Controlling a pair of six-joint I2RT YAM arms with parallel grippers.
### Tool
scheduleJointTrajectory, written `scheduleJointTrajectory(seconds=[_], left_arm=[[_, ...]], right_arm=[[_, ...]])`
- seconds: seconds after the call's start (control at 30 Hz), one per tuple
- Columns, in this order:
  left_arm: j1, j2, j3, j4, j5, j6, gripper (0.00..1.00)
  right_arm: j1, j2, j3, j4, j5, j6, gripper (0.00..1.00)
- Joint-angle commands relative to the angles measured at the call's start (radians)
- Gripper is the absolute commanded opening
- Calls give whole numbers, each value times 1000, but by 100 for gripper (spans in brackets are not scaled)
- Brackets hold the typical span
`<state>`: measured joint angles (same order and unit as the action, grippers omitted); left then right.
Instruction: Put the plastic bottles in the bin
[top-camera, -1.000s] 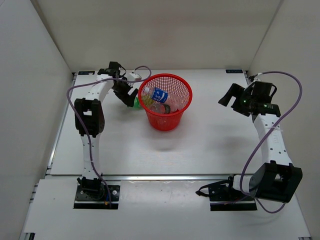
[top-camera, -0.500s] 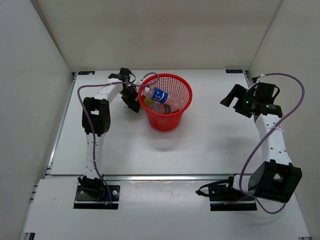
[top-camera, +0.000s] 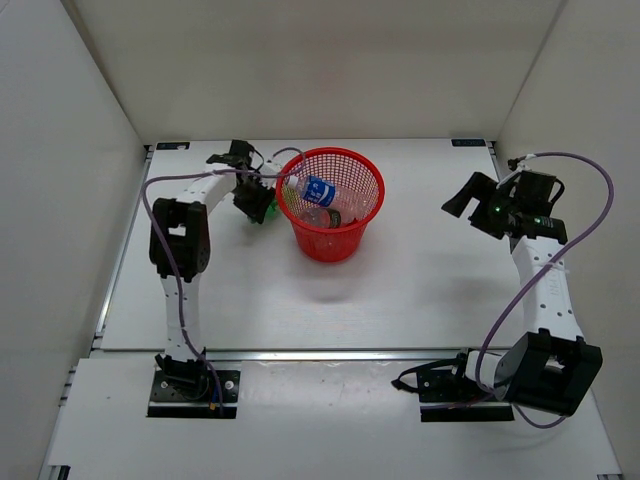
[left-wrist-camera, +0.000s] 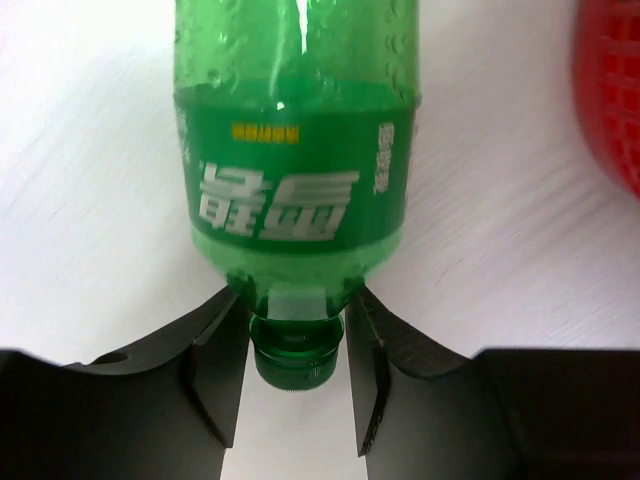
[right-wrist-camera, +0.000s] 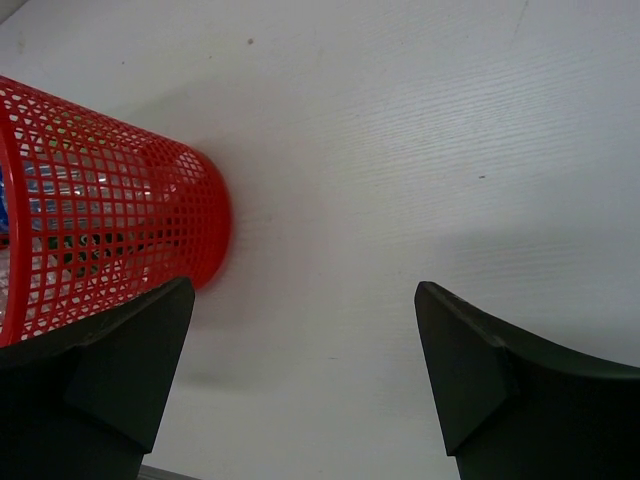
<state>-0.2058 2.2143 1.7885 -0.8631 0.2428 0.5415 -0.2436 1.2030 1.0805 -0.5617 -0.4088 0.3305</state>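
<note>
On the left wrist view I have the green bottle lying on its side on the tabletop, just beside the red bin on its left, with the cap pointing to the bottom of the view, between my fingers. The left fingers are drawn in narrow on either side of the neck, their tips up against the shoulder of the bottle; they are already pinching the neck. The right fingers are spread wide with nothing between them, well off to the right of the bin. Inside the bin I can make out a blue-labelled bottle and clear plastic beneath it. I judge this one to be light and thin-walled, smooth and wet-looking with droplets inside, so the body would dent and slide under a squeeze. The neck below the cap is the stiff part, and its collar should stop a slip, so I grip there.
</note>
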Motion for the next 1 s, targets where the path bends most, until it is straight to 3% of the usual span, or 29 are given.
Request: scheduleJointTrajectory(seconds=[0.0, 0.13, 0.33, 0.5, 0.6, 0.77, 0.83, 0.87, 0.97], left_arm=[[68, -220, -12, 99, -53, -158, 0], [54, -405, -24, 189, -205, -291, 6], [-30, -619, 30, 228, -280, -468, 1], [-229, -740, 20, 259, -240, -462, 6], [-334, -817, -90, 295, -203, -518, 9], [-323, -932, -386, 458, -15, -753, 9], [-322, -952, -460, 524, 38, -810, 18], [-331, -946, -481, 542, 87, -811, 26], [-362, -885, -424, 503, 98, -810, 39]], right_arm=[[-3, -43, -13, 66, -42, -5, 90], [-6, -91, -53, 101, -80, -13, 90], [-22, -178, -97, 118, -123, -45, 90], [46, -240, -111, 111, -67, -65, 92], [61, -253, -106, 111, -47, -67, 92], [78, -275, -122, 103, -16, -79, 93], [79, -286, -126, 94, -13, -76, 92], [87, -290, -139, 89, -16, -77, 93], [79, -312, -159, 101, -15, -62, 93]])
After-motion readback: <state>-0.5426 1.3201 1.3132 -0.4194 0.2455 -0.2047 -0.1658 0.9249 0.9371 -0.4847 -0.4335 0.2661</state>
